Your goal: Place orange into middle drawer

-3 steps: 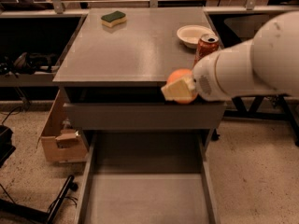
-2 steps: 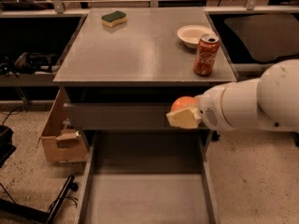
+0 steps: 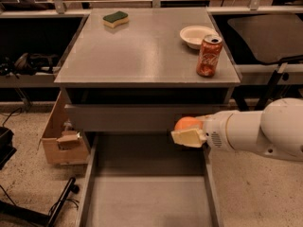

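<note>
The orange (image 3: pixel 187 123) is a small round orange fruit held in my gripper (image 3: pixel 189 131), whose cream-coloured fingers (image 3: pixel 188 137) are shut around it. The white arm (image 3: pixel 265 129) reaches in from the right. The gripper holds the orange above the back right part of the middle drawer (image 3: pixel 147 200), a long shallow grey tray pulled out toward me, just in front of the plain grey drawer front (image 3: pixel 123 117) under the cabinet top.
On the cabinet top (image 3: pixel 142 46) stand a red soda can (image 3: pixel 209 56), a white bowl (image 3: pixel 198 35) and a green-yellow sponge (image 3: pixel 116 19). A cardboard box (image 3: pixel 61 136) sits on the floor at the left. Cables lie at the bottom left.
My gripper has moved down and slightly right with the orange, from cabinet-top edge height to below the drawer front, over the open drawer. The soda can is now uncovered.
</note>
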`<move>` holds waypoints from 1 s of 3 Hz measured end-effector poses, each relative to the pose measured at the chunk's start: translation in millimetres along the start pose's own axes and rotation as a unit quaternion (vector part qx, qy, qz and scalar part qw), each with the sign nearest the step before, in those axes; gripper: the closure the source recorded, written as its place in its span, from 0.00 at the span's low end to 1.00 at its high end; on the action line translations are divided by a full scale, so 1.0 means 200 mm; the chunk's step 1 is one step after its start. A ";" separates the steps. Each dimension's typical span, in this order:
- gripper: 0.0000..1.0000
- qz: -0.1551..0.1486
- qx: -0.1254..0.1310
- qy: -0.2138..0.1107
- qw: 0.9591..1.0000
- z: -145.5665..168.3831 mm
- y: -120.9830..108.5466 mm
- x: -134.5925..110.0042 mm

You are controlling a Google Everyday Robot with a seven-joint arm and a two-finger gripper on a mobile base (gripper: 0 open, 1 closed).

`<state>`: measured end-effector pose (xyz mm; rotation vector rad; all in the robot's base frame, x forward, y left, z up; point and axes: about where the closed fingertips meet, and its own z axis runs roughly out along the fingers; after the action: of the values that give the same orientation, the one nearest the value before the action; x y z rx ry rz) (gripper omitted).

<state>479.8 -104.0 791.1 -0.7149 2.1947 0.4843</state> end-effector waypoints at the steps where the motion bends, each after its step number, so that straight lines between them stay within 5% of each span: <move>1: 1.00 -0.019 0.002 -0.004 1.000 0.02 0.03 -0.05; 2: 1.00 -0.029 -0.019 -0.017 0.999 0.19 0.06 0.03; 3: 1.00 -0.079 -0.072 -0.034 0.994 0.62 0.12 0.22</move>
<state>509.5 -33.5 680.9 -0.9280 2.0350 0.5819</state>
